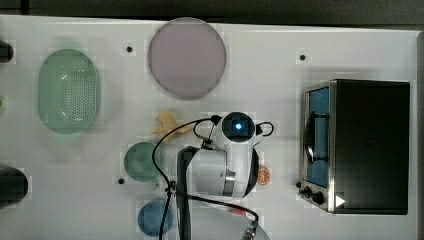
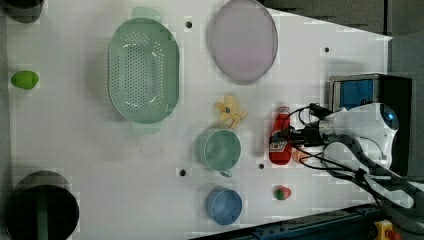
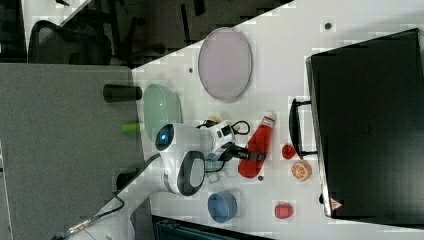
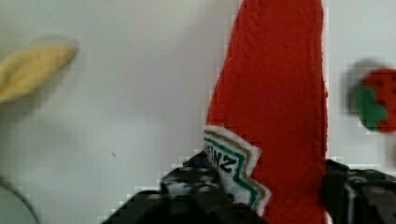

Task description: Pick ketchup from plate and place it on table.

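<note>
1. Claw [image 4: 275,196] part closed, dark fingers [image 4: 187,184] pressed on either side of the ketchup [image 4: 275,93], gripping the soft red bottle at its labelled body.
2. Same grip seen in the left view: claw [image 2: 287,137] meeting ketchup [image 2: 280,137] from the left view's right, with black cables looping behind.
3. In the right view, claw [image 3: 246,154] clasping ketchup [image 3: 256,145] low on the body, white cap angled up toward the plate [image 3: 225,62].
4. Ketchup off the plate, over the white table [image 2: 75,140]; whether resting on it or just above, cannot tell.
5. Plate [image 2: 242,40] bare, well apart from the bottle, toward the left view's top edge.
6. White arm [image 1: 235,150] covering the bottle in the top view, blue light on its housing.
7. Yellow banana peel [image 2: 230,111] near the bottle's cap end, between the plate and the green cup [image 2: 218,149].
8. Blue bowl [image 2: 223,205] below the cup in the left view, strawberry [image 2: 282,192] just past the bottle's base.
9. Orange slice [image 3: 301,171] and a round red piece [image 3: 288,151] beside the black oven [image 3: 367,125] in the right view.
10. Green basket [image 2: 144,70] at the left view's upper left, well apart; lime-green piece [image 2: 24,79] farther left still.
</note>
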### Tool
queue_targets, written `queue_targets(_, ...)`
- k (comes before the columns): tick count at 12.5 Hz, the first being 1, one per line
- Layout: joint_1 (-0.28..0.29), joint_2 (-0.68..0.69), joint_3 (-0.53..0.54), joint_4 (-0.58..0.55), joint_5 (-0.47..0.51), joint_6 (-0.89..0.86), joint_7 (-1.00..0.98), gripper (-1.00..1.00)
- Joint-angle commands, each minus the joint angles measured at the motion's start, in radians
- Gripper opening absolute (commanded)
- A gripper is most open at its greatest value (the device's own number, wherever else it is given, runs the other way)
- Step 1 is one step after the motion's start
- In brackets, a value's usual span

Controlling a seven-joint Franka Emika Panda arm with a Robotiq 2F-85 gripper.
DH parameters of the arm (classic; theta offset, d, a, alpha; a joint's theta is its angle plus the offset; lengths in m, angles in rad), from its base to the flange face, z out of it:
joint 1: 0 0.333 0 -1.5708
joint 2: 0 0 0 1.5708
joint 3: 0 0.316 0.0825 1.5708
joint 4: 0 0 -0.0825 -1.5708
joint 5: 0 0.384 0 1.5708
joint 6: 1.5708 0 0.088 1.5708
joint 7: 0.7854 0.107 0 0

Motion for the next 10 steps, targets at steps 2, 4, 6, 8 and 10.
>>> queue_targets(2,-0.001,-0.039,0.003,0.049,0.01,0.139,0.046,0.25)
queue_targets(4,-0.001,-0.05,0.007,0.053,0.01,0.14,0.046,0.68)
queue_targets(6,0.0,-0.099,0.014,0.07,0.01,0.137,0.046,1.0)
queue_targets(8,0.001,-0.175,0.028,0.104,0.01,0.127,0.046,1.0)
queue_targets(10,0.002,-0.247,0.042,0.162,0.01,0.081,0.08,1.0)
